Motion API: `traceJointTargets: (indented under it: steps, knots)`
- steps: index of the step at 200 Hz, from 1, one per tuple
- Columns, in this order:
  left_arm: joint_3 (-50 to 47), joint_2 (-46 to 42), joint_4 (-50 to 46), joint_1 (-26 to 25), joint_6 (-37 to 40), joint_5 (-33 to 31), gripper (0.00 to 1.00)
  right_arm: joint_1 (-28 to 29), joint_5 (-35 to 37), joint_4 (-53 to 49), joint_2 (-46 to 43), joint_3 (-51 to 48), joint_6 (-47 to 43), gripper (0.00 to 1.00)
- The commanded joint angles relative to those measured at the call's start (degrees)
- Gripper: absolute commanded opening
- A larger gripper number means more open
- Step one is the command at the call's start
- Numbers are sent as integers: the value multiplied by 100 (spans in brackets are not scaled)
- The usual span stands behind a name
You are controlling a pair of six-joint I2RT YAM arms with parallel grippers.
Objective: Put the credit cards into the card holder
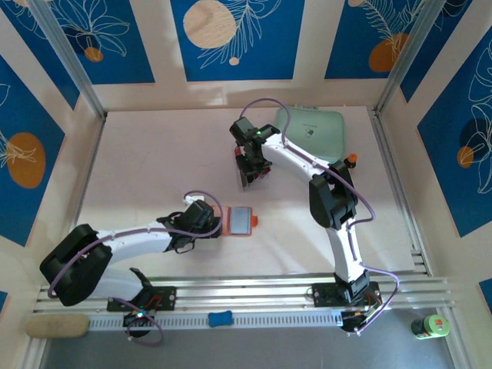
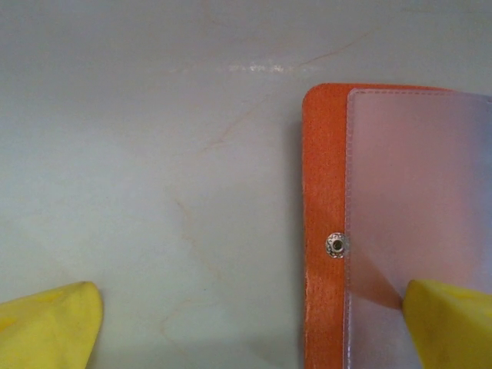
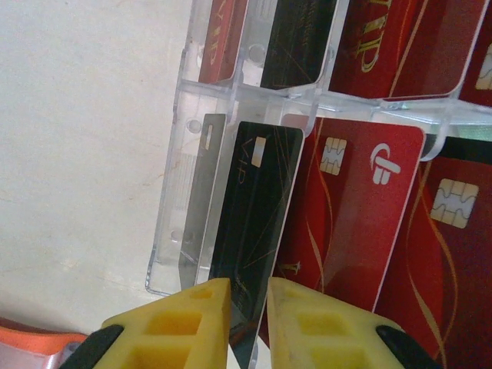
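The card holder lies opened flat on the desk, just in front of the left arm; its orange cover faces down and a pale translucent sleeve lies over the inside; a small metal snap button sits at the sleeve's left edge, on the orange border.

The left claw is spread wide and grips nothing; one yellow fingertip hangs over bare desk to the left of the holder, the other over the lower part of the sleeve; whether that tip touches the sleeve cannot be told.

Farther back on the desk stands a clear rack with stepped rows of slots; the credit cards stand upright in it, packed side by side; the near row holds a thin grey slip at the left end, then a black card, then red cards with gold chips; the row behind holds more red cards and another black one.

The right claw is closing on the black card, its yellow fingers on either side of the card's near edge; the card sits in its slot, leaning slightly.

A mint-green case lies shut beyond the rack, near the back wall.
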Motion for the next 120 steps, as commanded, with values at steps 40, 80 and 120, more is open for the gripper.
traceJointTargets:
  steps: [40,80,120]
  knots:
    - [-120,-67,94,58,-119,127,100,36,-137,-214,193,136,-6,18]
    - [-138,-77,136,53,-137,135,100,62,-154,-284,262,223,-20,18]
    - [-140,-82,153,58,-128,135,100,76,-193,-328,299,309,-14,17]
